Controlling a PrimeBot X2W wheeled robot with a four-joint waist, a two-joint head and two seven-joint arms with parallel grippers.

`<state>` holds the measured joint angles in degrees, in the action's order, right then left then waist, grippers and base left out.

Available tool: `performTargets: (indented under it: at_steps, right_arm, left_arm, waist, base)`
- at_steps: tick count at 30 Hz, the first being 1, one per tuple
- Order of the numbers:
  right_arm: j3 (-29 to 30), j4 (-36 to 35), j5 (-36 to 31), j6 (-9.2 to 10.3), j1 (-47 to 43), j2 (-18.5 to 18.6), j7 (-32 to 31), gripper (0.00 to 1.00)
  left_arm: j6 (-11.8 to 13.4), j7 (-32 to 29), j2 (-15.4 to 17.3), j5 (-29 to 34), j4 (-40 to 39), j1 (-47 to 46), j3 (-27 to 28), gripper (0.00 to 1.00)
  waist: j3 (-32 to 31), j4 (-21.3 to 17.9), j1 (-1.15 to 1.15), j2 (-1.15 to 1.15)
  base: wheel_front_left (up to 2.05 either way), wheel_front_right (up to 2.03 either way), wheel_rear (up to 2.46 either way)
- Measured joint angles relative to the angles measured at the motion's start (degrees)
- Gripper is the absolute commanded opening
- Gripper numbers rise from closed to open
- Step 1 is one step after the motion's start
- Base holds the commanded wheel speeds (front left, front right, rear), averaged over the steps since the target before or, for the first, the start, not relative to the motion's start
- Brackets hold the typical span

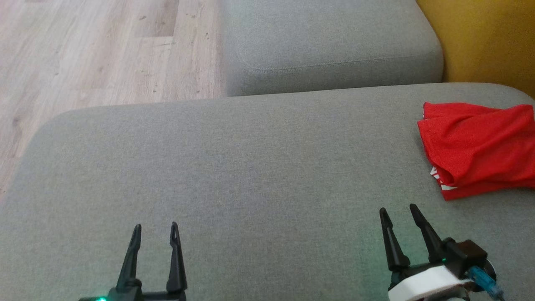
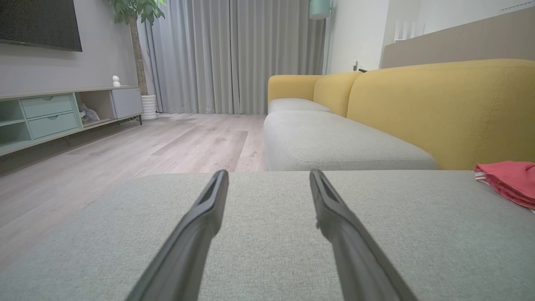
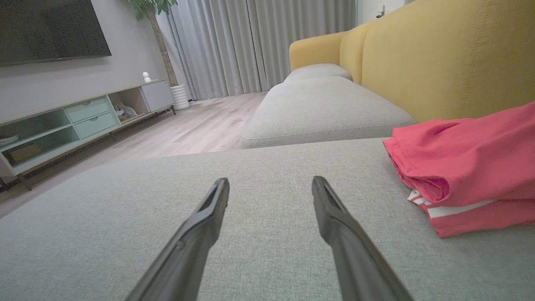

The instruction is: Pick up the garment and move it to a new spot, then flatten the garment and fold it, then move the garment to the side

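1. The left pincer (image 1: 155, 225) and the right pincer (image 1: 397, 208) are seen released, with nothing gripped, over the near part of a grey sofa cushion (image 1: 250, 167).
2. The red garment (image 1: 476, 146) is laid in a loosely folded bundle at the right, by a yellow backrest (image 1: 480, 37).
3. Folding and setting aside are judged done, or nearly.

You get soft, even light in the head view, with barely a shadow on the grey cushion (image 1: 250, 167) and a faint green glow on the fabric beside the right gripper (image 1: 397, 208). Your wrist views are brighter, bowed at the edges, and their fingers (image 2: 202, 225) blur near the lens
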<state>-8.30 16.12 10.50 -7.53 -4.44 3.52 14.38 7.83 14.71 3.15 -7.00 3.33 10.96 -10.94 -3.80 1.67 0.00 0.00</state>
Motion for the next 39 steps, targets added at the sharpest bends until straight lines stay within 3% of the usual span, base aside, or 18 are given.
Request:
performTargets:
  at_steps: [8,9,14,39]
  right_arm:
    - [0.1,0.0,0.0,0.0,0.0,-0.4,0.0,1.0]
    - [0.0,0.2,0.0,0.0,0.0,-0.5,0.0,0.0]
    - [-0.2,3.8,0.6,0.0,-1.8,-0.5,-0.3,0.0]
    - [1.6,3.3,17.1,0.0,-0.9,-0.4,-3.3,0.0]
  left_arm:
    - [0.0,0.0,0.0,0.6,0.3,0.0,0.0,1.0]
    - [0.0,0.0,0.0,0.6,0.5,0.0,0.0,0.0]
    - [0.0,-0.1,0.0,-0.1,4.1,1.2,-0.2,0.0]
    - [-2.9,-3.1,0.3,-17.8,5.8,-0.6,1.1,0.0]
  waist:
    - [0.3,-0.1,0.0,0.0]
    - [0.4,-0.1,0.0,0.0]
    - [0.4,-0.2,0.01,0.0]
    - [1.1,-0.4,0.01,0.0]
  base:
    - [0.0,0.0,0.0]
    - [0.0,0.0,0.0]
    - [0.0,0.0,0.0]
    - [0.0,0.0,0.0]
